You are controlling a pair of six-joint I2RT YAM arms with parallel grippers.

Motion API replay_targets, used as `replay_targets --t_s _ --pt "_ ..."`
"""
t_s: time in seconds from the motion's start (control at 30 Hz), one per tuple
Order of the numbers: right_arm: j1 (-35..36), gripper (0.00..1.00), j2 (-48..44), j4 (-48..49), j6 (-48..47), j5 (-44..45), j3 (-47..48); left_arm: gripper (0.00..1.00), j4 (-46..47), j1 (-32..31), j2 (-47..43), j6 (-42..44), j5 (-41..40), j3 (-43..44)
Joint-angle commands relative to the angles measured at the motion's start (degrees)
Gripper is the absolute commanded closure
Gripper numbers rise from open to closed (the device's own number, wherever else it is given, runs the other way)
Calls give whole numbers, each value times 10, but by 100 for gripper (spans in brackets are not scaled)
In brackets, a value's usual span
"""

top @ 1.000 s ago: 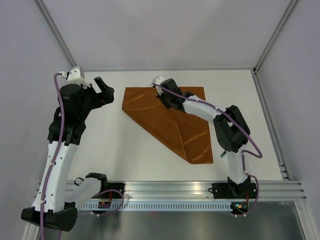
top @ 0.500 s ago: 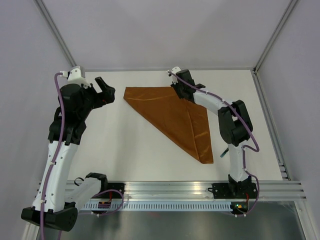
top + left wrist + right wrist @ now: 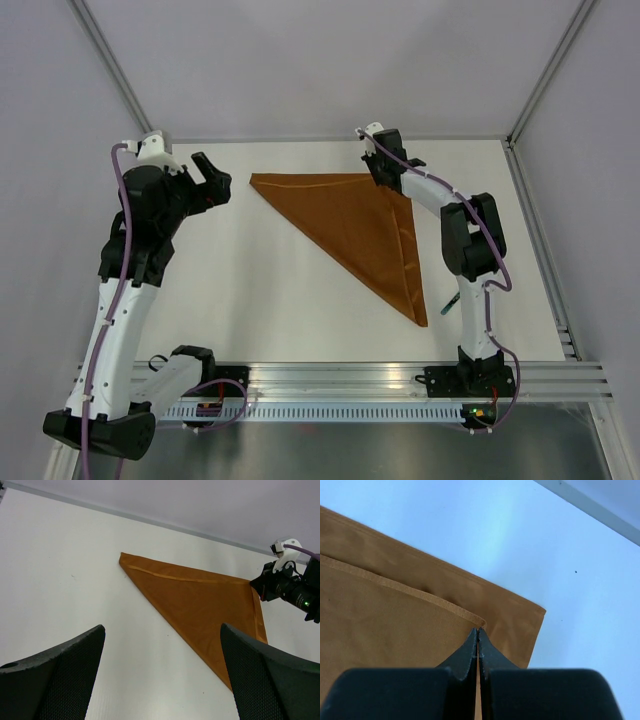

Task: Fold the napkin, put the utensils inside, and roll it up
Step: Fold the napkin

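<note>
White table was matte, w/ one tiny dark speck on it. Grey walls stood on 3 sides, alu posts at far corners. Alu rail ran along near edge, slotted strip just in front.

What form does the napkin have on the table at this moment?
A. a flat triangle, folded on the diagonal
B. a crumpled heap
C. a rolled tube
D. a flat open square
A: the napkin lies flat as a two-layer triangle, with the shut right gripper pinching its upper layer's corner at the far right.
</note>
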Motion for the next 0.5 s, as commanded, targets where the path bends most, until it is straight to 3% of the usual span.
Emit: replay_targets --t_s 0.0,0.47 --pt "-11 99 17 9 -9 23 36 0 19 1 3 -16 16 -3" --pt "-38 100 39 15 -8 27 52 0 24 2 16 -13 15 -3"
